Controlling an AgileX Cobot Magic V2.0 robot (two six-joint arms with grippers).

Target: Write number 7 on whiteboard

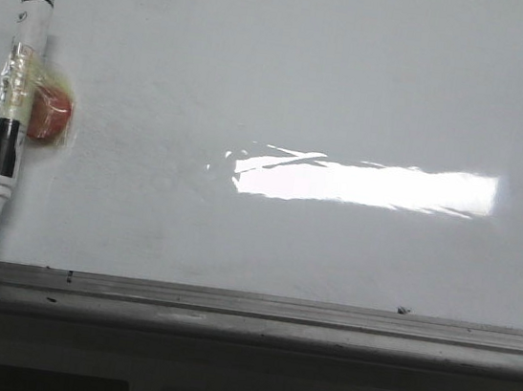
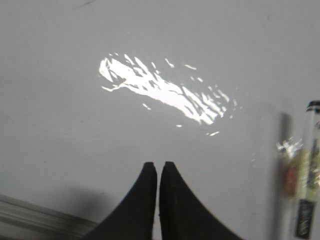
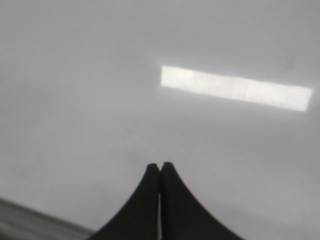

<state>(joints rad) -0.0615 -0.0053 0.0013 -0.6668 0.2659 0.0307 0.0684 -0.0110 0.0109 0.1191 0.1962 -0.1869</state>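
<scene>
presently:
whiteboard (image 1: pixel 355 73): unmarked, glare streak
marker (image 1: pixel 10 114): uncapped, taped to a red pad (image 1: pixel 50 118)
left gripper (image 2: pixel 159 167): closed, empty
right gripper (image 3: pixel 160 167): closed, empty

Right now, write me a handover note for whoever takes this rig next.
Left end effector: shut, holding nothing, near the whiteboard.
Right end effector: shut, also holding nothing, near the board.
Marker: uncapped, tip down, taped to a red holder at the board's left side, above the ledge. Neither end effector touches it.
Done: nothing. No 7 is on the board; the bright streak is only glare.
Left: take the marker, then draw the 7 on the open board.
</scene>
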